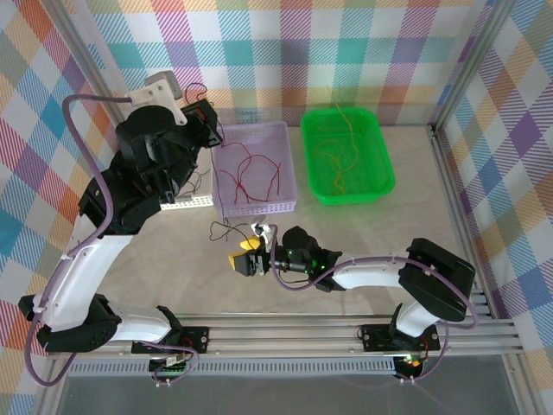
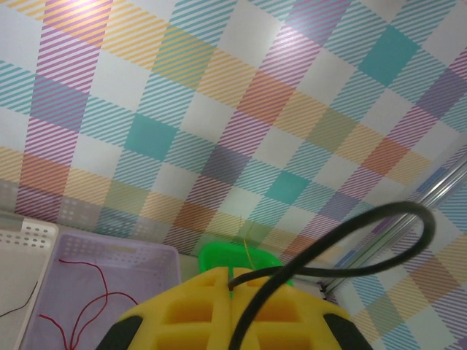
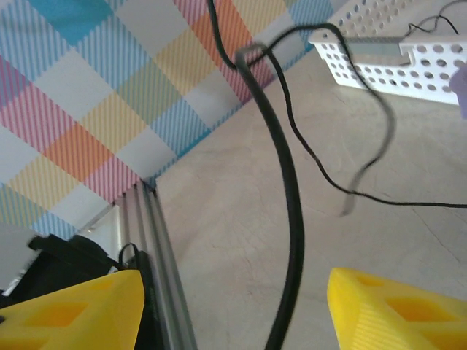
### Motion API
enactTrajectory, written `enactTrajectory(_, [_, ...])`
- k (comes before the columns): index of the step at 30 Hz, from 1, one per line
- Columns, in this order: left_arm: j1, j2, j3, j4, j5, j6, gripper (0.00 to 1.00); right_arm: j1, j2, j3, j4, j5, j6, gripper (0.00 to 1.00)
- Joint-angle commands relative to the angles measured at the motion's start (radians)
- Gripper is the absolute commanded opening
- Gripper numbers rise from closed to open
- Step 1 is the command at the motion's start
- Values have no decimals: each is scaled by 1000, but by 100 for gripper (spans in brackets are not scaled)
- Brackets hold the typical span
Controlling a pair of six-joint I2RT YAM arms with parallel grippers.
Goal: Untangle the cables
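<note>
Black cable (image 3: pixel 294 219): passes between your right gripper's (image 3: pixel 233 310) parted fingers, looping ahead across the surface (image 3: pixel 219 226). Left gripper (image 2: pixel 232 313): clamped on looped black cable (image 2: pixel 398 208). Centre the strand before closing; draw slowly, watching for snags.

No words, labels, brand marks or numbers can be read anywhere here. The walls carry only a checked pattern. The baskets bear no writing.
</note>
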Motion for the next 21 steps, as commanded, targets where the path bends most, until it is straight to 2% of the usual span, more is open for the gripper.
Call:
enactTrajectory(1, [6,-1,39,5,10,-6,0,-2,-32,-2,18,14,-61,66])
enactTrajectory(3, [5,-4,38,-1,10,-1,0,-2,-67,-12,9,12,-81,65])
enactTrajectory(5, [5,-4,36,-2,10,0,0,-2,-76,0,-22,3,-97,55])
enactTrajectory(7, [6,-6,33,5,15,0,0,-4,-63,18,-41,-26,-99,28])
enactTrajectory(10, [6,-6,33,3,13,3,0,-6,-62,29,-76,-54,-83,1])
enactTrajectory(15, [6,-8,62,-21,-41,85,0,-19,-130,-50,-94,-20,-67,0])
enactTrajectory(21, [25,-11,130,-58,-127,236,0,-94,-303,-255,-158,35,-29,0])
